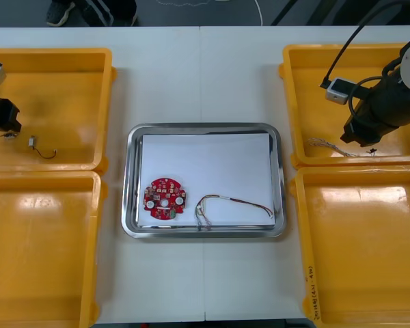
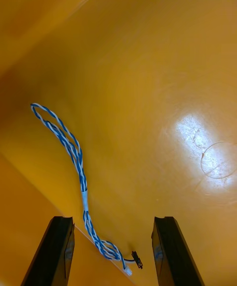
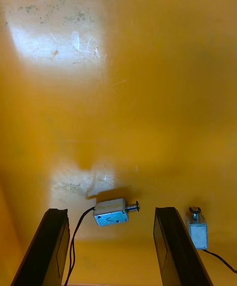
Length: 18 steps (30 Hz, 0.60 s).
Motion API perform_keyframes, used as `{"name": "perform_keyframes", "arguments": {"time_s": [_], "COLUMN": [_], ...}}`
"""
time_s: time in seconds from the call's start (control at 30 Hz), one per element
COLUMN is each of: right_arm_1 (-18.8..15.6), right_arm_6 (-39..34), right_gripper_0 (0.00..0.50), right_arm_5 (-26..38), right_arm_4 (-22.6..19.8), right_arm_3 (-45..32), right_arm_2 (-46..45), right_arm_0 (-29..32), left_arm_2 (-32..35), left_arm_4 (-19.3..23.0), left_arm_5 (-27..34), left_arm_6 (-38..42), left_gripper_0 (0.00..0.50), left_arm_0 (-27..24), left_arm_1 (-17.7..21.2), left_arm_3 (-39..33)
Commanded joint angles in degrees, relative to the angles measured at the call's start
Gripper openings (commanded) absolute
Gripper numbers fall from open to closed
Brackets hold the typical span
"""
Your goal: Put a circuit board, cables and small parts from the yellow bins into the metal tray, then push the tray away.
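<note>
We hold our right gripper (image 2: 113, 224) open in the far right yellow plastic bin (image 1: 297, 102), with the end of the twisted blue and white cable (image 2: 74, 158) between its fingers, by the near wall. Our left gripper (image 3: 111, 214), also open, frames a small metal part (image 3: 112, 212) on the wide floor of the far left yellow bin (image 1: 55, 61). The round red circuit board (image 1: 165, 198) and the red and yellow cable (image 1: 232, 203) lie in the shiny metal tray (image 1: 133, 184) at its near edge.

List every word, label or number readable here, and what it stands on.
No text can be read.
Near-right bin: dark handwriting on its rim, too small to read.
Circuit board in the tray: any print too small to read.
Left gripper in far-left bin, right gripper in far-right bin: no marks seen.
</note>
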Motion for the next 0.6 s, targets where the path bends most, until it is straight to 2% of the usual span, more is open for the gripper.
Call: {"name": "perform_keyframes", "arguments": {"time_s": [0.03, 0.6], "right_arm_1": [-2.7, -2.1], "right_arm_6": [1.5, 1.8], "right_gripper_0": [0.460, 0.460], "right_arm_5": [-0.9, -4.7], "right_arm_4": [-0.7, -1.8], "right_arm_3": [-0.9, 2.6], "right_arm_2": [1.3, 2.7], "right_arm_0": [0.6, 2.1], "left_arm_2": [1.6, 1.6], "left_arm_4": [0.9, 1.3], "left_arm_5": [-1.6, -3.2], "left_arm_6": [3.3, 3.2], "left_gripper_0": [0.500, 0.500], "left_arm_0": [1.1, 3.2], "left_arm_1": [-0.5, -1.1], "left_arm_3": [-0.1, 0.1]}}
